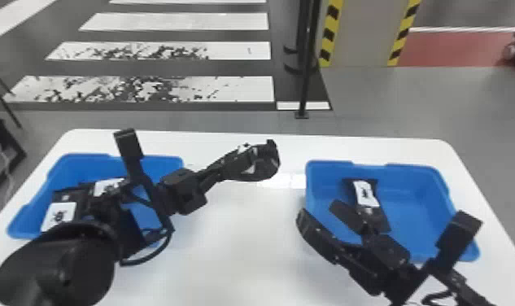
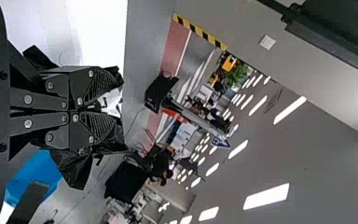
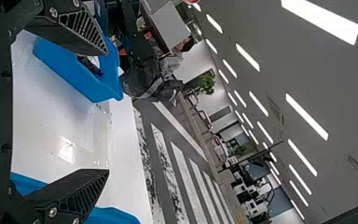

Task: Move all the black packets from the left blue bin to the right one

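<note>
My left gripper is over the white table between the bins, shut on a black packet with a white patch. In the left wrist view the left gripper has its fingers together, the black packet bulging around them. Several black packets lie in the left blue bin, partly hidden by the left arm. The right blue bin contains a black packet. Beside and over that bin's near left corner, my right gripper stands open; its parted fingers frame nothing in the right wrist view.
The white table carries both bins, with a gap between them. The left forearm crosses the left bin, and the right arm covers the right bin's near edge. A black pole stands on the floor beyond the table.
</note>
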{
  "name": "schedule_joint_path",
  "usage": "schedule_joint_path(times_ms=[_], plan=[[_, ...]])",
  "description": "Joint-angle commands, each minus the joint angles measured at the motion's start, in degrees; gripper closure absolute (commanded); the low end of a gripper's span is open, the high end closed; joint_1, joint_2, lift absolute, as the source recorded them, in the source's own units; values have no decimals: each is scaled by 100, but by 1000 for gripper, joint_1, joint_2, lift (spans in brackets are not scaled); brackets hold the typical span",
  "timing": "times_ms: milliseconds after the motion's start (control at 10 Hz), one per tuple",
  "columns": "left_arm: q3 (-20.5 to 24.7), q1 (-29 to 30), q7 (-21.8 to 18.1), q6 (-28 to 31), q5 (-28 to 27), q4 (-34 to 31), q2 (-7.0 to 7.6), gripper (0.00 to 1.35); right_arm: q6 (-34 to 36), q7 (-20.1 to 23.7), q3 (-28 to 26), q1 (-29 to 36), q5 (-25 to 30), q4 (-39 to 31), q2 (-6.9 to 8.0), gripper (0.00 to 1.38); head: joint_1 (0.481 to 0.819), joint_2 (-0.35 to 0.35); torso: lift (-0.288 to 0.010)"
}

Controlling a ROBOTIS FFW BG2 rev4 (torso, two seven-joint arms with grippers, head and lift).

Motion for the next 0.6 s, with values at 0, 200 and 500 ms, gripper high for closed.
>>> schedule_joint_path(times_ms=[0, 200, 500], plan=[[-293, -80, 12, -18, 150, -20, 28, 1202, 2, -17, 140, -196, -88, 85, -44, 136, 695, -9, -150], [-601, -136, 64, -18, 310, -20, 28, 1202, 2, -69, 288, -379, -180, 169, -71, 136, 695, -32, -150], [-898, -207, 82, 109, 436, -6, 37, 1202, -125, -166, 414, -674, -180, 310, -97, 142, 695, -62, -150]])
